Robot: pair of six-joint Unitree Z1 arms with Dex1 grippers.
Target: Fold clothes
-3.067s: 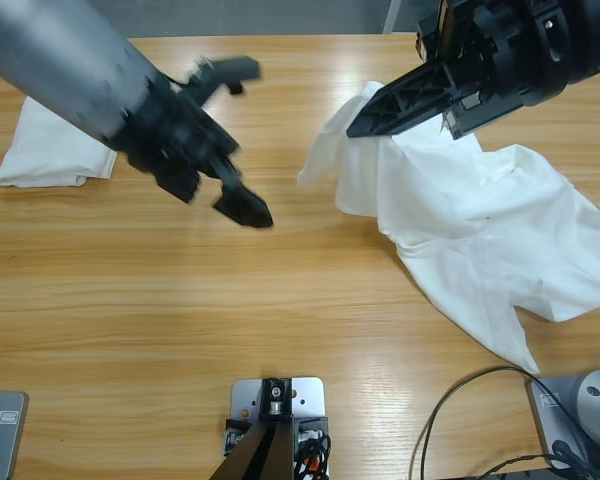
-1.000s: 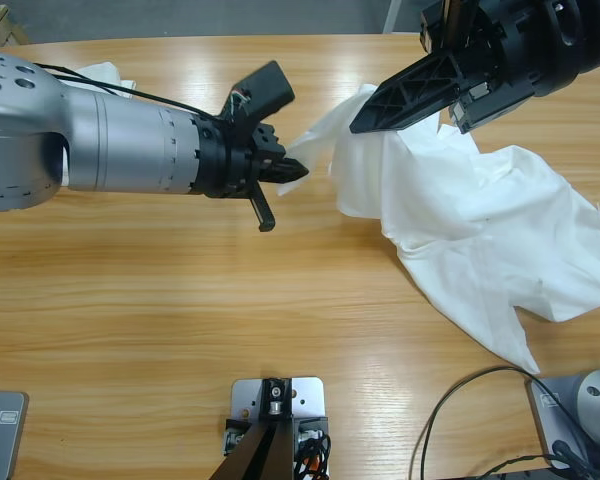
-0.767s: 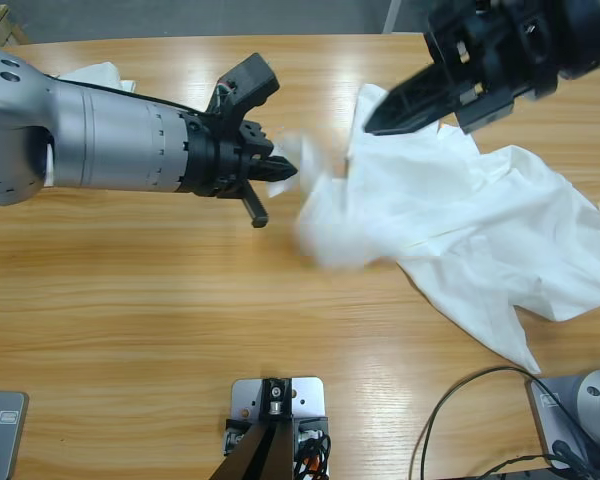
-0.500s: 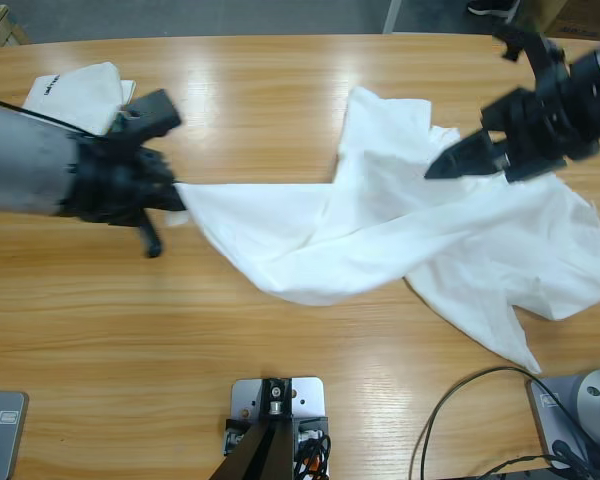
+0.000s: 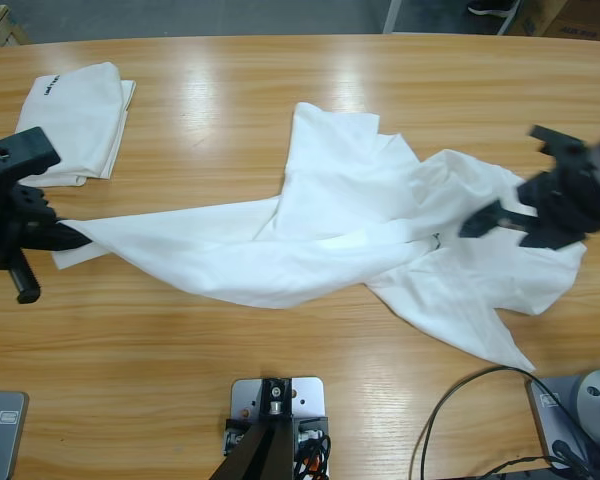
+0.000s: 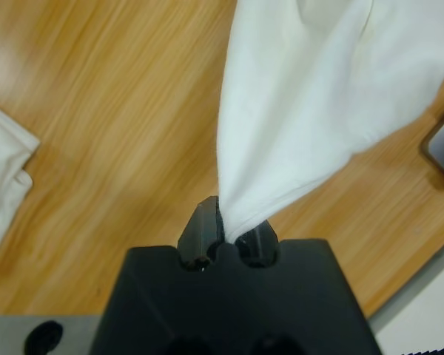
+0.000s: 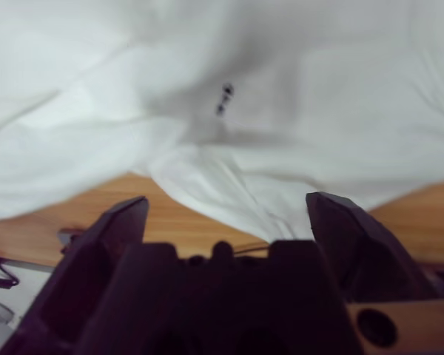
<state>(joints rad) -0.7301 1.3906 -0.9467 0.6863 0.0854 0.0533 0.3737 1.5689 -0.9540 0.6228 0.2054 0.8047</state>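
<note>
Left hand [image 5: 50, 235] pinching T-shirt [image 5: 320, 230] corner.

Long wooden table [image 5: 280, 380]; black cable [image 5: 460, 400] looped at near-right edge.

Both grippers are all matte black plastic: left gripper [image 6: 229, 235] has 2 short pointed jaws poking out of a chunky squared body, right gripper [image 7: 226, 214] has 2 broad wedge-shaped jaws and a round hole in its side
</note>
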